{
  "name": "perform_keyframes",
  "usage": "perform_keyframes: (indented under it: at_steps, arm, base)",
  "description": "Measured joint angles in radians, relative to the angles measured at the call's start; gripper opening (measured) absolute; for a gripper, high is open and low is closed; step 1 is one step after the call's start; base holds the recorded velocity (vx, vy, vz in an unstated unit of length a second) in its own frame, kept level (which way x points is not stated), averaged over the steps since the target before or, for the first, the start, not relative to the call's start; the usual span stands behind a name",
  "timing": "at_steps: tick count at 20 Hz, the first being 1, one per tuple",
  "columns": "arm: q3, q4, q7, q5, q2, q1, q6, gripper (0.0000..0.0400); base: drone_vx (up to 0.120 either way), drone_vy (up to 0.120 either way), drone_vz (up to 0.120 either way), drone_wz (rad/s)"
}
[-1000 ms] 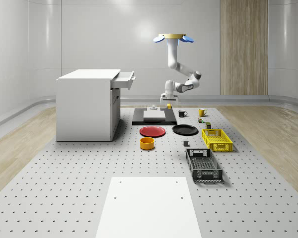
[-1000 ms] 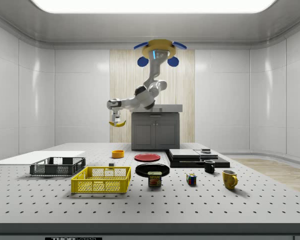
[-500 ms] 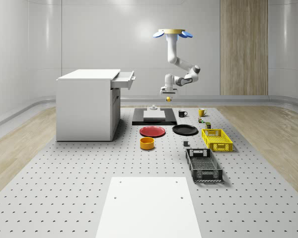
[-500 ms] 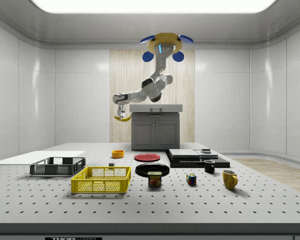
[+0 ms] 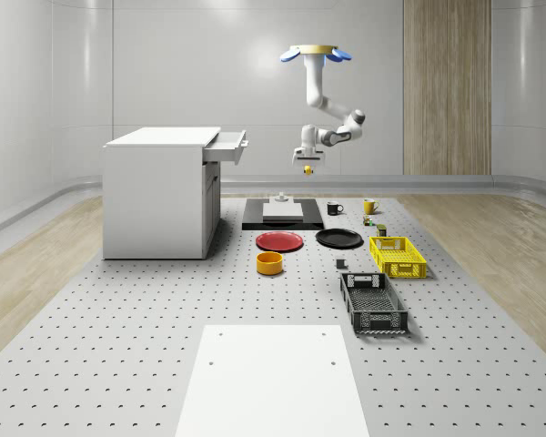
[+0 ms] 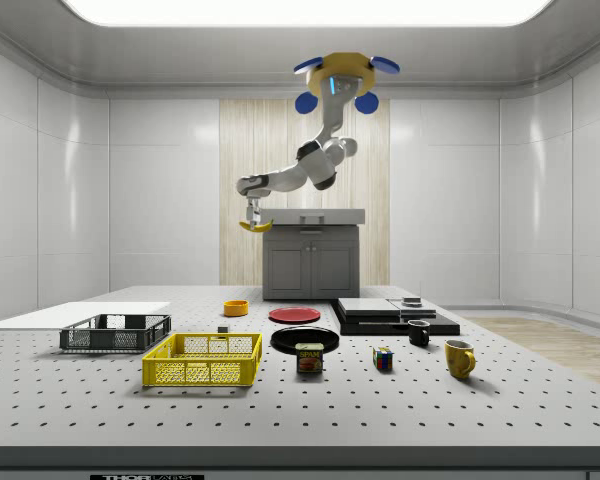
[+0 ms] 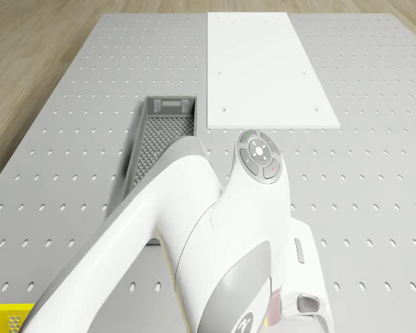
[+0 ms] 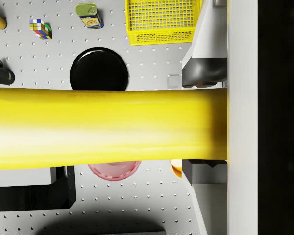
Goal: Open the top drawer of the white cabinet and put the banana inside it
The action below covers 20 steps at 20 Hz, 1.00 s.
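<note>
The banana (image 6: 256,227) is up in the air, pinched in the gripper (image 6: 253,216), hanging level with the white cabinet's (image 5: 159,196) top and out past its drawer side. In the side view it's roughly horizontal, long axis running across that picture with a slight upward curve at the ends. In the wrist view it crosses the whole frame as a fat yellow bar (image 8: 108,128), so the fingers (image 8: 203,73) are squeezing it across the middle, crosswise to its length. That's a sensible grip I'd say, since it keeps the fruit balanced and flat for laying down.

The top drawer (image 5: 227,146) is already pulled out, sticking toward the whole-scene view's right. The gripper sits well apart from it on that side, at about the drawer's height or a touch lower, so I'd guess the carry across comes next.

The drone (image 5: 316,54) hovers high, above the far end of the table (image 5: 118,364), roughly over the black slab (image 5: 282,219) with the white block. Below are the black plate (image 8: 99,69), yellow basket (image 8: 161,19), red plate (image 5: 279,241), Rubik's cube (image 8: 41,28) and a can (image 8: 89,15).
</note>
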Motion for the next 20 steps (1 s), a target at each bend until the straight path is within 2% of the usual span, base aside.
perform_keyframes:
  at_steps: [13, 19, 20]
  arm:
    - [0.000, 0.002, -0.006, -0.010, -0.015, 0.008, 0.013, 0.0193]
    - [0.001, 0.002, -0.009, -0.014, -0.022, 0.012, 0.018, 0.0193]
    - [0.001, 0.002, -0.010, -0.015, -0.023, 0.012, 0.019, 0.0193]
  base:
    - [-0.120, 0.000, 0.114, 0.000]
    - [0.000, 0.000, 0.000, 0.000]
    - [0.000, 0.000, 0.120, 0.000]
